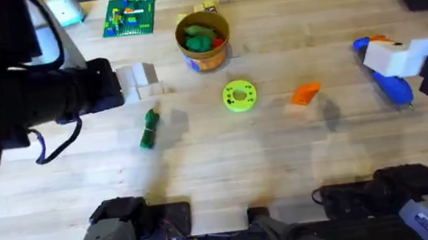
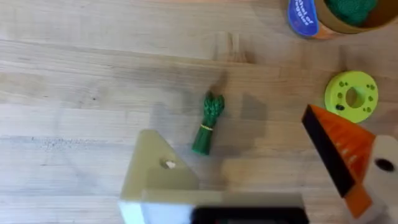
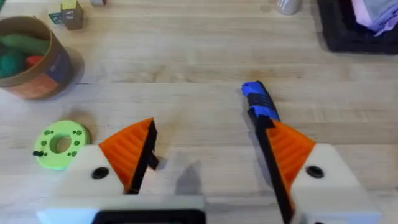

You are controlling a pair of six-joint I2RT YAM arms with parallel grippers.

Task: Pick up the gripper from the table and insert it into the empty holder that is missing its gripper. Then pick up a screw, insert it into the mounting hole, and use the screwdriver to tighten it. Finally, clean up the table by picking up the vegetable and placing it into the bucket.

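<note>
The loose orange gripper (image 1: 305,93) lies on the table (image 1: 227,167), right of centre. My left gripper (image 1: 141,81) stands open; in its wrist view one finger is the bare white holder (image 2: 158,171) with a hole, the other carries an orange tip (image 2: 339,152). The dark green vegetable (image 1: 149,129) (image 2: 208,123) lies just below it on the wood. My right gripper (image 1: 386,57) (image 3: 208,155) is open, both orange pads (image 3: 130,149) in place, hovering over the blue screwdriver (image 1: 392,83) (image 3: 258,102). The bucket (image 1: 203,39) (image 3: 31,59) stands at the back centre.
A lime-green ring disc (image 1: 239,95) (image 2: 351,95) (image 3: 59,144) lies between vegetable and orange gripper. The bucket holds green and red toys. A green brick plate (image 1: 130,16) and small wooden blocks (image 1: 205,8) sit at the back. A dark bin stands at the back right corner.
</note>
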